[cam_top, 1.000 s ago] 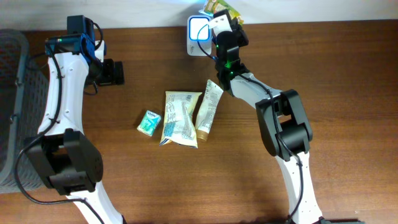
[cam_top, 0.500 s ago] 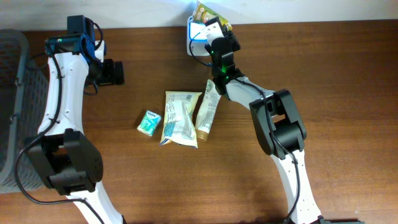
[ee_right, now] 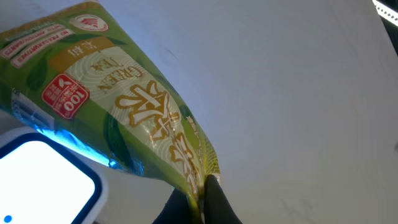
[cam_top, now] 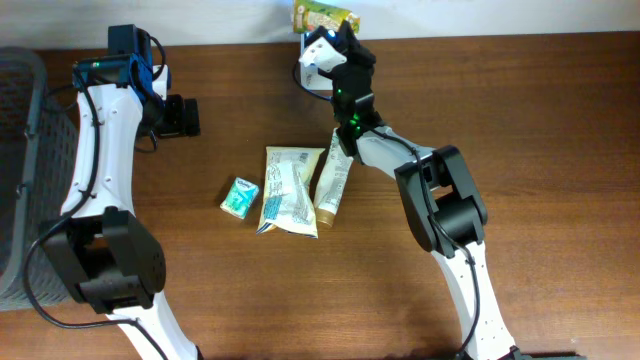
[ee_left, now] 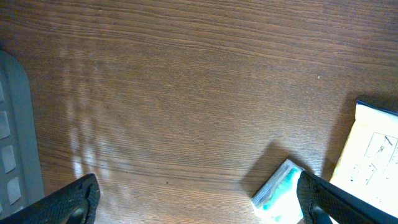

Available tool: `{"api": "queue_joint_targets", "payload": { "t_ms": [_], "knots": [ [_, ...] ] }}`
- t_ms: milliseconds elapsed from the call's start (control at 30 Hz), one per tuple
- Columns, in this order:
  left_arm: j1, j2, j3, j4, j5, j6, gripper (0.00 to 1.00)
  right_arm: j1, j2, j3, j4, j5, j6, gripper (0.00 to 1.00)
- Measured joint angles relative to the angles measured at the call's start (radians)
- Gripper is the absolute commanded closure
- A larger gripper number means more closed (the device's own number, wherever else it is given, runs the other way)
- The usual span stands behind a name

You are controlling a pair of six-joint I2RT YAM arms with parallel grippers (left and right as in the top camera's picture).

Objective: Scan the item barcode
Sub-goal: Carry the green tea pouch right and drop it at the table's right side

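Observation:
My right gripper [ee_right: 202, 199] is shut on the lower edge of a green tea packet [ee_right: 118, 112], holding it at the table's far edge. The packet hangs just over the white scanner [ee_right: 37, 180], whose window glows blue-white under it. In the overhead view the packet [cam_top: 322, 15] shows past the table edge, with the right gripper [cam_top: 336, 38] partly covering the scanner [cam_top: 316, 52]. My left gripper [ee_left: 199, 202] stands open and empty above bare wood at the far left [cam_top: 183, 115].
A small teal packet [cam_top: 240, 196] lies mid-table beside a cream pouch [cam_top: 288, 190] and a beige tube [cam_top: 336, 175]. The teal packet [ee_left: 280, 193] is next to my left gripper's right finger. A grey basket [cam_top: 20, 150] stands at the left edge.
The right gripper has carried the green tea packet leftward and over the scanner, whose window is now mostly covered from above. The left arm has not moved.

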Motion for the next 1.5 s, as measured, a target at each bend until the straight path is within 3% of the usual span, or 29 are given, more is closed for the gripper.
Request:
{"api": "queue_joint_targets", "payload": {
  "t_ms": [267, 333, 400, 533, 600, 667, 767, 833, 1000, 1200, 1267, 1300, 1367, 1500],
  "knots": [
    [0.000, 0.000, 0.000, 0.000, 0.000, 0.000, 0.01, 0.070, -0.014, 0.000, -0.033, 0.020, -0.132, 0.96],
    [0.000, 0.000, 0.000, -0.001, 0.000, 0.000, 0.01, 0.105, -0.108, -0.002, -0.345, 0.049, -0.088, 0.96],
    [0.000, 0.000, 0.000, 0.001, 0.001, 0.000, 0.01, 0.127, -0.272, 0.000, -0.715, 0.026, 0.050, 0.96],
    [0.000, 0.000, 0.000, 0.002, 0.000, 0.000, 0.01, 0.129, -0.714, 0.012, -1.310, -0.082, 0.587, 0.96],
    [0.000, 0.000, 0.000, -0.001, 0.002, 0.000, 0.01, 0.125, -0.862, 0.025, -1.598, -0.105, 0.766, 0.96],
    [0.000, 0.000, 0.000, 0.002, 0.001, 0.000, 0.01, 0.041, -1.019, 0.028, -1.943, -0.117, 0.955, 0.96],
    [0.000, 0.000, 0.000, 0.000, 0.001, 0.000, 0.01, -0.192, -1.011, 0.004, -2.201, -0.148, 1.180, 0.96],
    [0.000, 0.000, 0.000, 0.001, 0.001, 0.000, 0.01, -0.364, -0.967, -0.071, -2.207, -0.198, 1.244, 0.96],
    [0.000, 0.000, 0.000, 0.000, 0.000, 0.000, 0.01, -0.674, -0.828, -0.395, -1.961, -0.378, 1.288, 0.96],
    [0.000, 0.000, 0.000, 0.000, 0.000, 0.000, 0.01, -0.764, -0.824, -0.474, -1.787, -0.408, 1.284, 0.96],
    [0.000, 0.000, 0.000, 0.000, 0.000, 0.000, 0.01, -0.767, -0.822, -0.475, -1.689, -0.411, 1.278, 0.86],
    [0.000, 0.000, 0.000, 0.000, 0.000, 0.000, 0.01, -0.771, -0.821, -0.473, -1.667, -0.410, 1.273, 0.62],
    [0.000, 0.000, 0.000, 0.000, 0.001, 0.000, 0.01, -0.801, -0.818, -0.401, -1.672, -0.411, 1.271, 0.27],
    [0.000, 0.000, 0.000, 0.001, 0.000, 0.000, 0.01, -0.800, -0.811, -0.142, -1.813, -0.512, 1.218, 0.22]
  ]
}}
